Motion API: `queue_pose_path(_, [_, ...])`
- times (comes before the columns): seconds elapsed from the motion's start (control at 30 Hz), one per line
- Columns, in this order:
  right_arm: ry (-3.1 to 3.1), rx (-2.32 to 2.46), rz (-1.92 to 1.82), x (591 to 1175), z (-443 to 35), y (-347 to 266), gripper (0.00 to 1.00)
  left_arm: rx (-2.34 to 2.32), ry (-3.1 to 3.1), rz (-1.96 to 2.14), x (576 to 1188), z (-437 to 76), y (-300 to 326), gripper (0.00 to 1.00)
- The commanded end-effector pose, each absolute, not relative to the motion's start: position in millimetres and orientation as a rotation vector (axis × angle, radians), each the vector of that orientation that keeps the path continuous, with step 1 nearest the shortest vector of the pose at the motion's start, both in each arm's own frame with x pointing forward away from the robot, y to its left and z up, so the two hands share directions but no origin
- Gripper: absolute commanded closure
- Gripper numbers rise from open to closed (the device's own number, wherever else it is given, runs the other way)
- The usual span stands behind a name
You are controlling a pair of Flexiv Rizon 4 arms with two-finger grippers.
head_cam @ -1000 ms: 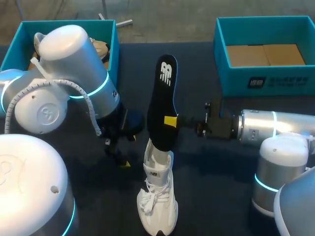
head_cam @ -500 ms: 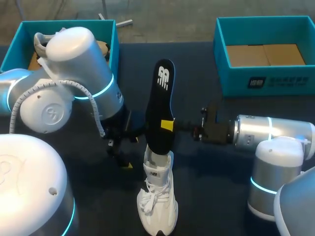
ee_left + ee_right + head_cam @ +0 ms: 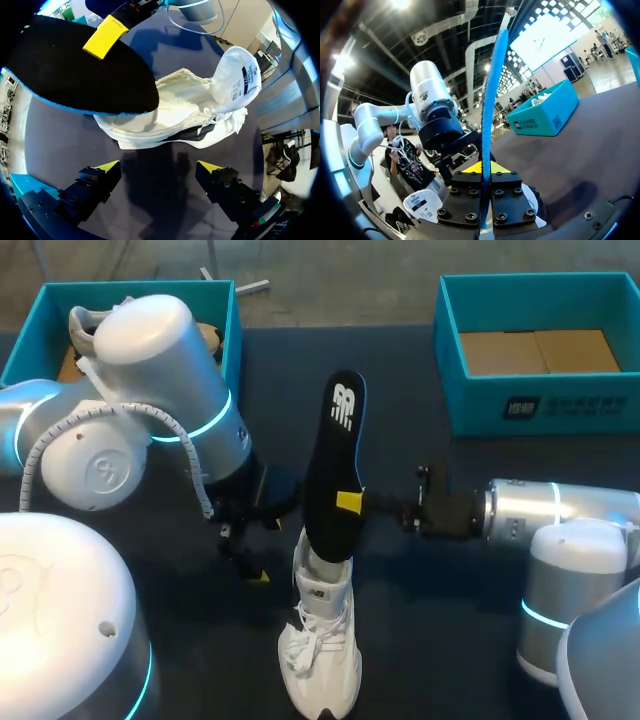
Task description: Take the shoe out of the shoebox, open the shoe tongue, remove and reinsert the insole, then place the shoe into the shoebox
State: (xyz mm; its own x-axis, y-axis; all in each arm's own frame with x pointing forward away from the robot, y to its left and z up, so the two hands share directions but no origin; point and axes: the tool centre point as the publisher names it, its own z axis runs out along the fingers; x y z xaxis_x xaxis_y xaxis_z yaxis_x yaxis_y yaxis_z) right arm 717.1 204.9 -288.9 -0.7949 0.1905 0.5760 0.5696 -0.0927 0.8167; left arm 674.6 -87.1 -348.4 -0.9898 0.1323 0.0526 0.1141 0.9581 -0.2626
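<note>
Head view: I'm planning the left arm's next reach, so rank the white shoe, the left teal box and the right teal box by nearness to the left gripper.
From the left gripper:
1. white shoe, just beside it, mid-table.
2. left teal box, far-left corner.
3. right teal box, far-right corner.

A white lace-up shoe [image 3: 320, 655] lies on the table [image 3: 430, 640] near the middle of its near edge, toe toward that edge. Its tongue [image 3: 235, 75] is pulled open and up. A black insole [image 3: 335, 470] with a blue rim and a white logo stands on end, tilted, its lower end at the shoe's opening. One teal shoebox [image 3: 545, 405], holding brown cardboard, sits at the far right corner, and another teal shoebox [image 3: 231, 335] at the far left corner.
</note>
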Motion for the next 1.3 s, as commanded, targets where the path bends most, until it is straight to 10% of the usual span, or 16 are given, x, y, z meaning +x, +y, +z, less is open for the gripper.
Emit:
queue_pose_path(0.03, [-1.895,-0.838,-1.973,711,-294,201,1.0,-0.19,-3.041,0.399,674,-350,-88,0.0])
queue_pose_path(1.3, [-1.911,-0.796,-1.994,711,-279,216,1.0,-0.19,-3.041,0.399,674,-350,-88,0.0])
